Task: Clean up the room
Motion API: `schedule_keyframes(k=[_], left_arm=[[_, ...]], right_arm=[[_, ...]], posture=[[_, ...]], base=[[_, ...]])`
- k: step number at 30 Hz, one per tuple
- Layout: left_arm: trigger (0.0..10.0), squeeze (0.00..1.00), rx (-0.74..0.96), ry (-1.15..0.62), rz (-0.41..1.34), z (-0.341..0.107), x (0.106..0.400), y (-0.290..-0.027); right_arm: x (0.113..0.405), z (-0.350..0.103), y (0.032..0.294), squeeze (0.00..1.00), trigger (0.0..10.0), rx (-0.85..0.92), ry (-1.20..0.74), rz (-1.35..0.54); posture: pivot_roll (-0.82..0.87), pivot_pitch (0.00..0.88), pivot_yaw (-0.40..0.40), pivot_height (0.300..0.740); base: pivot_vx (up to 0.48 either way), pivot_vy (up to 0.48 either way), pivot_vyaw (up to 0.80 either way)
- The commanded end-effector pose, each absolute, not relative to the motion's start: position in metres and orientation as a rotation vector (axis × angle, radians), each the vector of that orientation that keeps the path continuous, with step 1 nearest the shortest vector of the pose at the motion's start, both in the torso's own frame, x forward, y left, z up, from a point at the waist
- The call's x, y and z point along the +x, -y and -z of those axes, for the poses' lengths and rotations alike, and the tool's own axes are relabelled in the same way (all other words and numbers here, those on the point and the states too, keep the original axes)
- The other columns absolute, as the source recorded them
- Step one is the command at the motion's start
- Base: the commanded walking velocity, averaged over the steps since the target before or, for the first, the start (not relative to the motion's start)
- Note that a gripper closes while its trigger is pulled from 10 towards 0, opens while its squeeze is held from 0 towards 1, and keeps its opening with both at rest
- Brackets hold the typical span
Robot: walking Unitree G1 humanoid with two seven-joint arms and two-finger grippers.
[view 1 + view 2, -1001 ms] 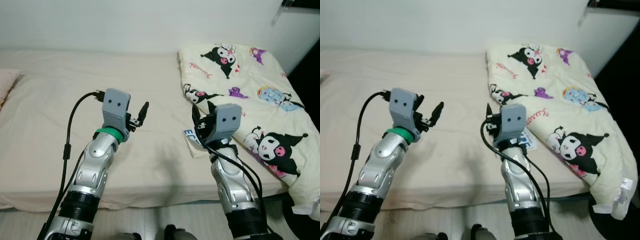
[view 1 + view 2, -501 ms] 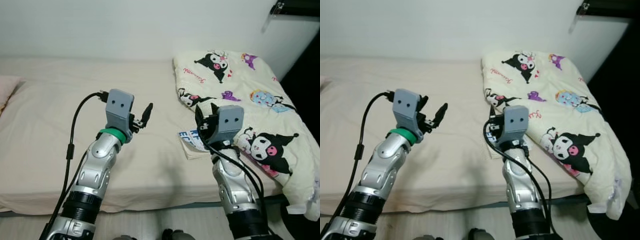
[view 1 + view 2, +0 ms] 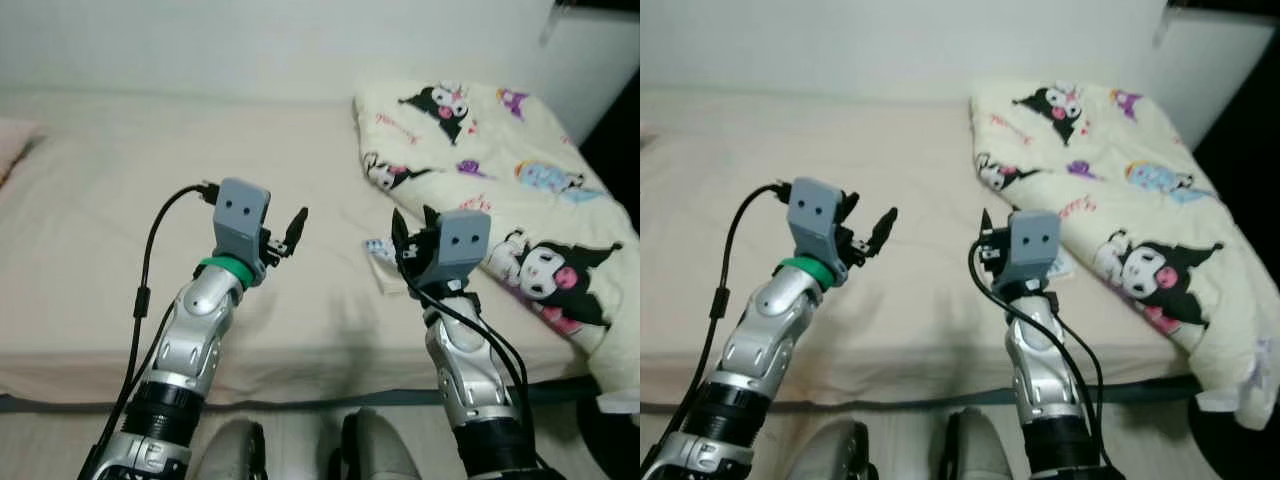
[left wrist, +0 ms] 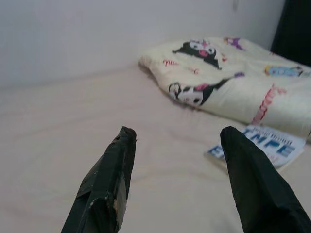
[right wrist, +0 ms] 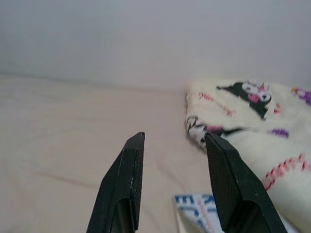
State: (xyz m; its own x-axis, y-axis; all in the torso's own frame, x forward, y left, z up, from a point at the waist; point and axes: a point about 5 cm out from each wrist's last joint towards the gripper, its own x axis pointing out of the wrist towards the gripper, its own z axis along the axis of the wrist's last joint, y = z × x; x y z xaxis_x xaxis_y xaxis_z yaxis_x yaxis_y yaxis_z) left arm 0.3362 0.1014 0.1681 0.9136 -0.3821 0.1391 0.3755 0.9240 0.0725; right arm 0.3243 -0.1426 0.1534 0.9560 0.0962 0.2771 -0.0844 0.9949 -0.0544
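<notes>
**Tidying barely begun: both grippers are hovering empty over the bed**

The robot is standing at the edge of a wide bed covered in a plain cream sheet (image 3: 120, 200), with both silver arms raised over the mattress. The left gripper (image 4: 175, 141) is hanging above the bare middle of the sheet, its two long black fingers spread well apart and pinching nothing. The right gripper (image 5: 172, 145) is doing much the same just beside the bedding, its fingers parted with nothing between them.

As a judgement, the cleanup is looking close to its start. A pale yellow quilt printed with black-and-white cartoon characters (image 3: 500, 150) is lying bunched and rumpled on the robot's right side of the bed, spilling over the mattress edge, not spread or folded. A thin white booklet with blue lettering (image 4: 265, 145) is resting flat on the sheet, touching the quilt's near edge, just ahead of the right gripper. Both things seem to be waiting to be put away or straightened.

No basket, bin or box is appearing near the bed, so where the booklet should go cannot be told. A pinkish pillow corner (image 3: 12, 140) is peeking in at the far left.
</notes>
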Motion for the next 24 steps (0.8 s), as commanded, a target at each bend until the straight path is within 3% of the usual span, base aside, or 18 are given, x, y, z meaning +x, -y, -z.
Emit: schedule_keyframes(k=[1,12,14,17,18,19,21,23,24], left_arm=[[10.0,0.00,0.046,0.125,0.391,-0.162,0.336,-0.100],[10.0,0.00,0.050,0.116,0.391,-0.160,0.334,-0.102],[10.0,0.00,0.052,0.114,0.394,-0.160,0.333,-0.102],[10.0,0.00,0.053,0.113,0.395,-0.160,0.333,-0.102],[10.0,0.00,0.058,0.109,0.398,-0.159,0.332,-0.103],[10.0,0.00,0.058,0.109,0.398,-0.159,0.332,-0.103],[10.0,0.00,0.064,0.105,0.400,-0.159,0.332,-0.105],[10.0,0.00,0.065,0.105,0.400,-0.159,0.332,-0.105],[10.0,0.00,0.066,0.104,0.401,-0.159,0.332,-0.105]], right_arm=[[0.324,-0.148,0.144,0.00,10.0,-0.016,0.256,-0.085],[0.326,-0.145,0.153,0.00,10.0,0.097,0.224,-0.031],[0.330,-0.145,0.165,0.00,10.0,0.235,0.208,0.034],[0.331,-0.144,0.169,0.00,10.0,0.290,0.204,0.058],[0.335,-0.140,0.189,0.00,10.0,0.470,0.184,0.177],[0.335,-0.140,0.189,0.00,10.0,0.470,0.184,0.177],[0.338,-0.131,0.209,0.00,10.0,0.693,0.158,0.296],[0.338,-0.130,0.212,0.00,10.0,0.728,0.153,0.312],[0.338,-0.125,0.221,0.00,10.0,0.836,0.154,0.331]], posture=[[-0.05,0.056,0.040,0.579],[-0.05,0.067,0.045,0.549],[-0.04,0.072,0.050,0.549],[-0.04,0.072,0.050,0.549],[-0.03,0.082,0.059,0.549],[-0.03,0.082,0.059,0.549],[-0.03,0.086,0.064,0.549],[-0.03,0.086,0.064,0.549],[-0.02,0.090,0.068,0.549]], base=[[0.000,0.000,0.00],[0.000,0.000,0.00],[0.000,0.000,0.00],[0.000,0.000,0.00],[0.000,0.000,0.00],[0.000,0.000,0.00],[0.000,0.000,0.00],[0.000,0.000,0.00],[0.000,0.000,0.00]])
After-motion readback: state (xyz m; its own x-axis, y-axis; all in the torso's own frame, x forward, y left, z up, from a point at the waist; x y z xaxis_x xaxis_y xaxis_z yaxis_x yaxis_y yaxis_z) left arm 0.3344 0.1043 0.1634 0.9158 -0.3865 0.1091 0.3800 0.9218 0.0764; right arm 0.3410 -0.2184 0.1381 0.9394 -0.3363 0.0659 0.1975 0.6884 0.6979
